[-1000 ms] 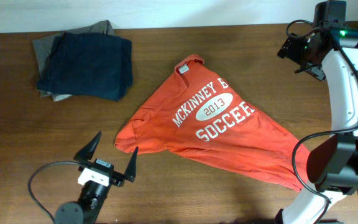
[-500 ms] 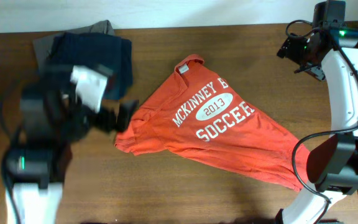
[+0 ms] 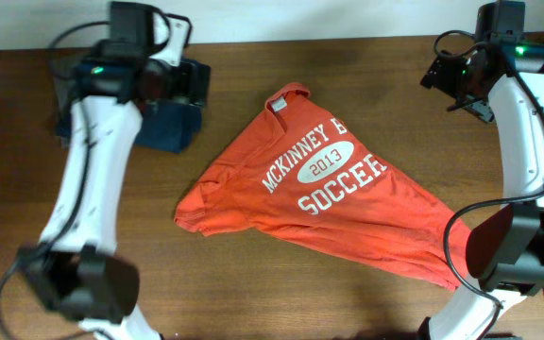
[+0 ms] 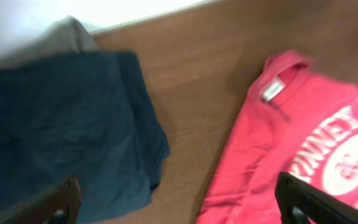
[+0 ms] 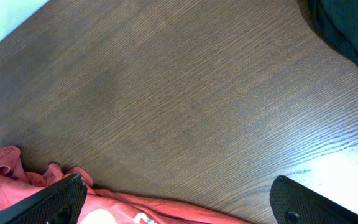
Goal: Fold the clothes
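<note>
- Judging by the layout, the task is partly complete: a navy garment (image 4: 61, 124) lies folded on a grey garment (image 4: 70, 34) at the far left corner of the table (image 3: 253, 283).
- The red-orange T-shirt (image 3: 319, 184) shows no fold yet. It needs spreading flat, then folding.
- T-shirt location: centre of the table, trailing toward the near right edge, apart from the folded stack.
- T-shirt condition: bunched into a rough triangle, collar and neck label toward the far edge. White lettering "SOCCER" and a "2013" oval face up. The near left edge is rumpled, and the sleeves are not laid out.
- Left gripper (image 4: 176, 202): jaws apart, empty, hovering between the stack and the collar.
- Right gripper (image 5: 179, 202): jaws apart, empty, above bare wood at the far right. Only a strip of shirt edge shows in its wrist view.
</note>
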You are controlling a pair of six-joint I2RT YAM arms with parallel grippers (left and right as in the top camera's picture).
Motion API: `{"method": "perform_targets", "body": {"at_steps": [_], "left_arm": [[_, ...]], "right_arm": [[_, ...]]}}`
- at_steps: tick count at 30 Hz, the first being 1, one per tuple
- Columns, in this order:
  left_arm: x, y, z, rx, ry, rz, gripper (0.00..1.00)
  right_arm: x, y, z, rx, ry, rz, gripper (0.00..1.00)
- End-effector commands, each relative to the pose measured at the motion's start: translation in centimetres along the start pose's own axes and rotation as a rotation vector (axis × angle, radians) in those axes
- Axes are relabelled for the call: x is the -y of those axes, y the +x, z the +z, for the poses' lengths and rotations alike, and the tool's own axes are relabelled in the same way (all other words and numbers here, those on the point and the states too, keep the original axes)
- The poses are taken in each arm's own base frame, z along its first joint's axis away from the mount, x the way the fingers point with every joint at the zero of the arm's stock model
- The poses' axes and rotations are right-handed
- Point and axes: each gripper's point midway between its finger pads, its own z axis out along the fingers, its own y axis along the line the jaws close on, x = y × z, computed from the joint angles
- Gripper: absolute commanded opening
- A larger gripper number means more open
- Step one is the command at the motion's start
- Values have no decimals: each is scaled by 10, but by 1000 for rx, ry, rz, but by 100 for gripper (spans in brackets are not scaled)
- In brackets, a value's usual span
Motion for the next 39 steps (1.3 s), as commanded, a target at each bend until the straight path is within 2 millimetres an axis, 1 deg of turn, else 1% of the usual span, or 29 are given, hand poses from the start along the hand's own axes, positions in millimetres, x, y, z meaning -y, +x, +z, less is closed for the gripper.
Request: {"method": "perform_targets", "body": {"at_steps": [1,2,4,5,6,7,10,12,16,20,24,28,32,39], "left_arm": [[2,7,33,-59,-49,85,98],[1,12,47,-83,-73,94,91],[0,19,70,-115,-109,107,61],[-1,23,82,-130,-125,112,45],[-2,26,93,-138,-131,116,32],[-1,28,102,-143,-131,116,22],[-2,34,128,-151,-131,106,7],[-3,39,141,-158,-131,103,1],[-5,52,171,-182,-130,102,1],[-9,65,191,-204,-130,97,1],[-12,72,203,-214,-134,93,1],[-30,79,211,-228,-189,81,1],[-49,94,220,-256,-214,44,1],[-89,105,218,-261,-254,-56,1]], "right_arm": [[3,-2,0,10,14,3,99],[3,-2,0,10,14,3,99],[3,-3,0,10,14,3,99],[3,-2,0,10,14,3,99],[3,-3,0,10,14,3,99],[3,-2,0,10,14,3,99],[3,-2,0,10,14,3,99],[3,-2,0,10,14,3,99],[3,-3,0,10,14,3,99],[3,-3,0,10,14,3,99],[3,-2,0,10,14,3,99],[3,-3,0,10,14,3,98],[3,-2,0,10,14,3,99],[3,-2,0,10,14,3,99]]}}
